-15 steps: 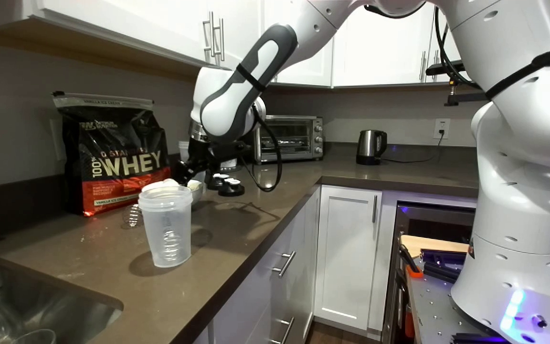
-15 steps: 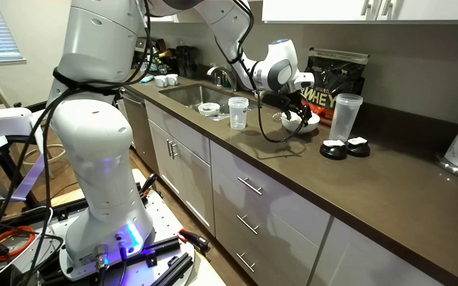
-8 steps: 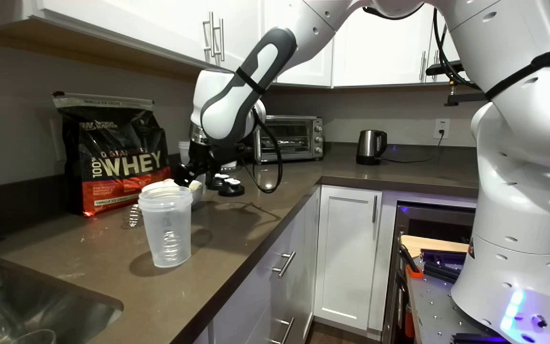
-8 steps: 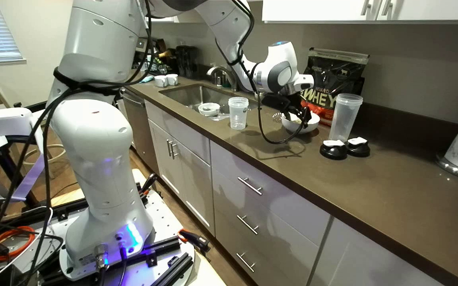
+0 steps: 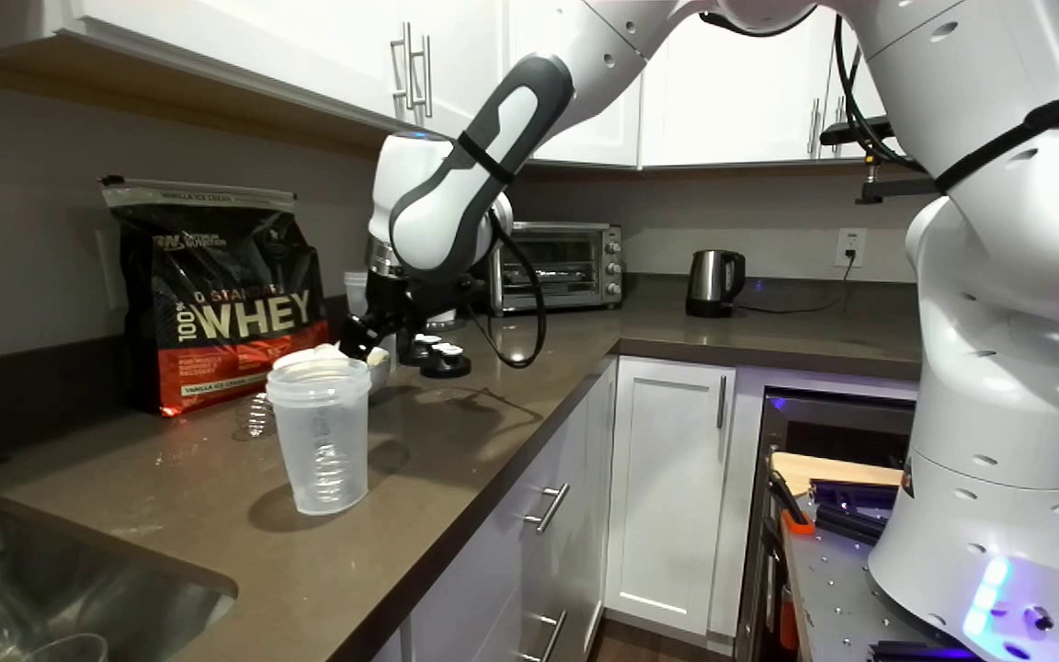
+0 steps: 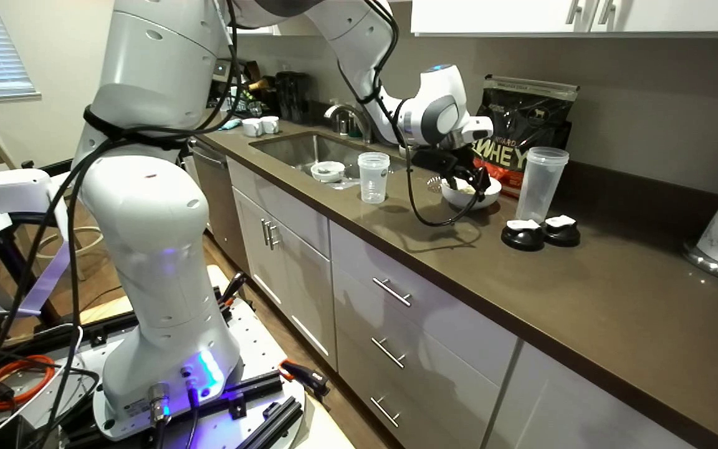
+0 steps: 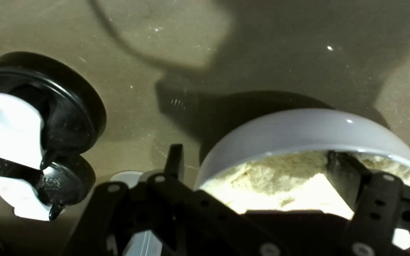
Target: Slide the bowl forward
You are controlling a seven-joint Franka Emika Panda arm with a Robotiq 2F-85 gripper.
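Note:
The white bowl (image 6: 487, 201) stands on the counter in front of the whey bag and holds pale powder. In an exterior view the bowl (image 5: 381, 375) is partly hidden behind a translucent cup. In the wrist view the bowl (image 7: 294, 129) fills the lower right, its near wall in view and its far side hidden by the gripper. My gripper (image 7: 255, 153) is open, its fingers wide apart. One finger is inside the bowl over the powder. The other is outside, beside the bowl's wall; I cannot tell whether it touches. The gripper also shows above the bowl in both exterior views (image 6: 466, 181) (image 5: 359, 336).
A translucent cup (image 5: 320, 441) stands between the bowl and the sink (image 6: 272, 144). Another tall translucent cup (image 6: 541, 184) and two black lids (image 6: 523, 237) stand on the bowl's other side. The whey bag (image 5: 226, 303) leans behind. A wire whisk ball (image 5: 256, 418) lies near the bowl.
The arm and gripper have come down very slightly toward the bowl since one second ago and hardly moved in the last half second. The bowl has not visibly moved.

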